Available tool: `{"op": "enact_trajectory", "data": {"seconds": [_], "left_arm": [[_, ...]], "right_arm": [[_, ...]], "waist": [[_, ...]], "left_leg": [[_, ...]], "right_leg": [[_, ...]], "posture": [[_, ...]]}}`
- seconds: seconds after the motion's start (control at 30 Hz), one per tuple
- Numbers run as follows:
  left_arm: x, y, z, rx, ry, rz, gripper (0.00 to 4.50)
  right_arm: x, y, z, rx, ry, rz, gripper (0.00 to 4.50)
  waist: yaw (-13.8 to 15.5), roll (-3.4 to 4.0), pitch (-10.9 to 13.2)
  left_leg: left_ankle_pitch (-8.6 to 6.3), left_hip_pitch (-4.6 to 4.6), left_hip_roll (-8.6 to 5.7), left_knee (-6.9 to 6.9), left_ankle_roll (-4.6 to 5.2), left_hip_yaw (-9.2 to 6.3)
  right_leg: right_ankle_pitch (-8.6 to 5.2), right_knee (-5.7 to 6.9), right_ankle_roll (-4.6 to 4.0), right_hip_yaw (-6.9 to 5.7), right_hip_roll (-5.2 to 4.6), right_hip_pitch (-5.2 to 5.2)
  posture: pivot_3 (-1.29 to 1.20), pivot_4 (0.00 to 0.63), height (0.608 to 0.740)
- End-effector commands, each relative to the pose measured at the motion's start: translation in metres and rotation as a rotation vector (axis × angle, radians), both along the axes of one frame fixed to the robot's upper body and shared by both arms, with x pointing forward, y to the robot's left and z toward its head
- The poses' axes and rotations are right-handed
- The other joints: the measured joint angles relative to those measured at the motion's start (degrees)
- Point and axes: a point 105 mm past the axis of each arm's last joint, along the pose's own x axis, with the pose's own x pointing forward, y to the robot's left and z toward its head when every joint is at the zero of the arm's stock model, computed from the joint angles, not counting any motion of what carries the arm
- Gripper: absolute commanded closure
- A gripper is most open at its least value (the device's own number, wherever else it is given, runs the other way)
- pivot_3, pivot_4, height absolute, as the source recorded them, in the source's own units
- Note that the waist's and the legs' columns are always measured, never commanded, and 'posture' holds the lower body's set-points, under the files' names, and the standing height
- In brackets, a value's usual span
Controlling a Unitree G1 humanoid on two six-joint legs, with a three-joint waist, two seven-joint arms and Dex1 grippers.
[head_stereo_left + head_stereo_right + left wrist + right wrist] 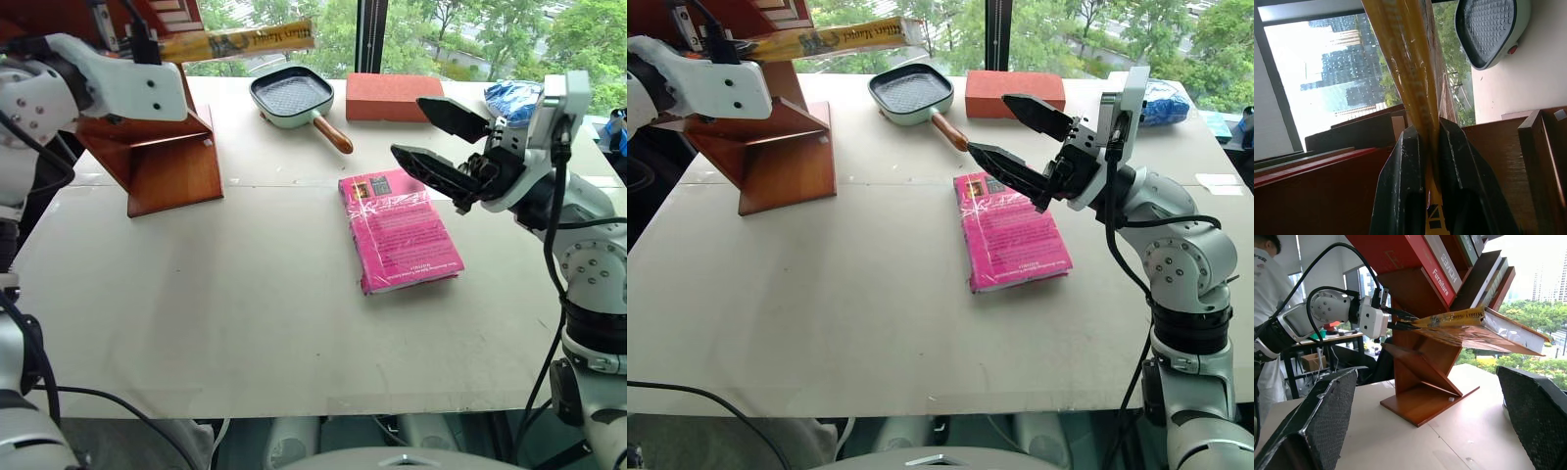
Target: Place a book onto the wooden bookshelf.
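The book (1459,318) is pinched in my left gripper (1396,319) at the wooden bookshelf (1425,377); my right gripper (1019,137) gapes wide.

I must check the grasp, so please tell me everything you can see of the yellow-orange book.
The book is a thin yellow-orange paperback in glossy wrap, with dark lettering along its spine. The left gripper is shut on one end, its black fingers pinching both covers. The book is held nearly level, high beside the wooden bookshelf, its free end reaching toward the window. It is in the air in front of a slanted board there.
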Motion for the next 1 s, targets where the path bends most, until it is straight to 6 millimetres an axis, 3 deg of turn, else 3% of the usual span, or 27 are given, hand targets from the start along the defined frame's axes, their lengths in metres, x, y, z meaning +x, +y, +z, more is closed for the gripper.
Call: {"op": "enact_trajectory", "data": {"seconds": [0.03,0.17,0.37,0.6,0.97,1.0], "left_arm": [[-0.011,0.016,0.026,-0.058,-0.084,0.058,4.46],[-0.009,0.028,0.008,-0.088,-0.010,0.130,4.46],[-0.021,0.057,0.000,-0.100,0.070,0.250,4.46],[-0.038,0.083,0.006,-0.053,0.079,0.367,4.46],[-0.041,0.088,-0.004,-0.054,0.140,0.382,4.46],[-0.041,0.088,-0.004,-0.056,0.140,0.385,3.58]], "right_arm": [[-0.003,0.004,0.009,0.009,-0.026,0.013,0.00],[-0.001,0.005,0.008,0.004,-0.023,0.005,0.00],[0.002,0.003,0.005,-0.006,-0.019,-0.017,0.00],[0.004,0.005,0.002,-0.011,-0.011,-0.008,0.00],[0.004,0.006,0.004,0.001,-0.020,0.005,0.00],[0.004,0.006,0.004,0.001,-0.020,0.003,0.00]], "waist": [[0.0,0.00,0.0],[-0.2,0.00,0.0],[-0.4,0.00,0.0],[-0.4,-0.01,0.0],[-0.5,0.00,0.0],[-0.5,0.00,0.0]], "left_leg": [[0.00,0.00,0.00,0.01,0.00,0.01],[0.00,0.02,0.00,0.02,0.00,0.07],[0.00,0.03,0.01,0.07,0.00,0.05],[0.00,0.03,0.03,0.08,0.00,0.10],[0.00,0.04,0.03,0.10,0.00,0.13],[0.00,0.04,0.03,0.10,0.00,0.14]], "right_leg": [[0.00,0.02,0.00,0.00,0.00,-0.01],[0.00,0.25,0.00,0.05,-0.02,-0.10],[-0.01,0.58,-0.02,0.07,0.03,-0.26],[-0.01,0.66,-0.02,0.13,0.03,-0.31],[-0.01,0.72,-0.02,0.15,0.04,-0.34],[-0.01,0.72,-0.02,0.15,0.04,-0.34]], "posture": [[0.00,0.150,0.740],[0.00,0.150,0.740],[0.00,0.150,0.740],[0.00,0.150,0.740],[0.00,0.150,0.740],[0.00,0.150,0.740]]}}
